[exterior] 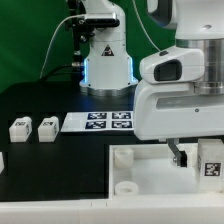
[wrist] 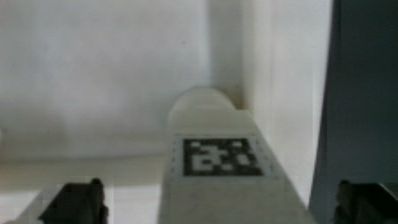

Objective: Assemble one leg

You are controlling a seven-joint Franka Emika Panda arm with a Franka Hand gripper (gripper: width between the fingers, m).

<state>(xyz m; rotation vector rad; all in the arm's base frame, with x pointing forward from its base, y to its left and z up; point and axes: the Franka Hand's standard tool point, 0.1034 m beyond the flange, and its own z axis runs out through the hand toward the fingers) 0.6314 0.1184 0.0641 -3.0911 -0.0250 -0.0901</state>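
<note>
The gripper point(exterior: 197, 160) is open around the leg point(exterior: 211, 162), which stands upright in the white tray point(exterior: 130, 170), probably in a corner socket.

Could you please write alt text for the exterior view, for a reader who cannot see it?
A white robot arm's gripper hangs low at the exterior view's right, beside a tagged white leg in a white tray. At the left, two more legs lie on the black table beside the marker board.
</note>
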